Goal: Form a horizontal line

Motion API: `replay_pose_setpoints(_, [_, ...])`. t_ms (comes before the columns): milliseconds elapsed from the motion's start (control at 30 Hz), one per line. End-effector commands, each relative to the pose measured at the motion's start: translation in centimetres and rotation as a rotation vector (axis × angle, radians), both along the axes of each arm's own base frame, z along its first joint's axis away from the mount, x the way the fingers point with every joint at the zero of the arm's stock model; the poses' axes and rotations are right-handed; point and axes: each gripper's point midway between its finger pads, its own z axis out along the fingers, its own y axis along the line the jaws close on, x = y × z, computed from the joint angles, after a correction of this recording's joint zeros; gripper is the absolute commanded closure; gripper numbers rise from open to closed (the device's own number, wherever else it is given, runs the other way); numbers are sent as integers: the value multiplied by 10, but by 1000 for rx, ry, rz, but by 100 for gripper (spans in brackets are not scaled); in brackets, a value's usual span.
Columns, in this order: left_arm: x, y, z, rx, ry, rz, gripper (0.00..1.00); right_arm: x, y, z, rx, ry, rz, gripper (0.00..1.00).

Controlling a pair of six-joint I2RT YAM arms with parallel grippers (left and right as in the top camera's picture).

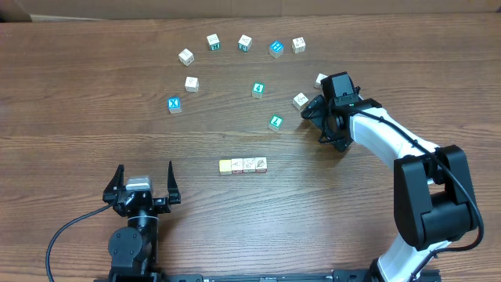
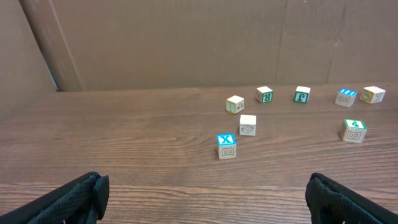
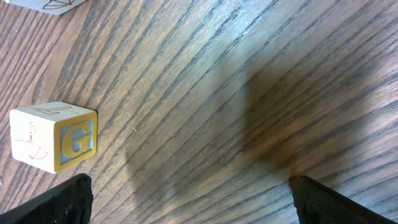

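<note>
The horizontal line [image 1: 243,165] is a row of four small cubes, side by side on the wooden table, a pale yellow one at its left end. My left gripper [image 1: 143,185] stands open near the front edge, left of the row, and nothing lies between its fingers [image 2: 69,200]. My right gripper [image 1: 322,124] hangs open low over the table, up and to the right of the row. In the right wrist view only bare wood shows between its fingers [image 3: 62,202], and a whitish cube with a G face [image 3: 53,144] sits just beyond the left finger.
Several loose cubes lie in an arc across the far half: a blue X cube [image 1: 174,104], teal-faced ones [image 1: 275,121] [image 1: 258,89], a bright blue one [image 1: 275,48], and whitish ones [image 1: 300,100] [image 1: 321,80] beside the right gripper. A brown wall [image 2: 186,43] backs the table.
</note>
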Motion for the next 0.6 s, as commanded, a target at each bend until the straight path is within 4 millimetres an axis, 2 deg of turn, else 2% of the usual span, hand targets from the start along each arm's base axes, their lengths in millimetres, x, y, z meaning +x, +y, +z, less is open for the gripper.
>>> replay_pose_setpoints(0, [0, -2, 1, 18, -8, -15, 0, 5, -10, 4, -44, -32, -23, 0])
replay_pose_setpoints(67, [0, -2, 1, 18, -8, -15, 0, 5, -13, 5, -62, -37, -21, 0])
replay_pose_setpoints(167, [0, -2, 1, 18, -8, -15, 0, 13, -10, 8, -88, -72, 72, 0])
replay_pose_setpoints(300, [0, -2, 1, 18, -8, -15, 0, 23, 8, 14, -117, -139, 404, 0])
replay_pose_setpoints(400, [0, -2, 1, 18, -8, -15, 1, 10, 13, 8, -144, -115, 686, 0])
replay_pose_setpoints(567, [0, -2, 1, 18, -8, -15, 0, -26, -4, -7, -212, 25, 948, 0])
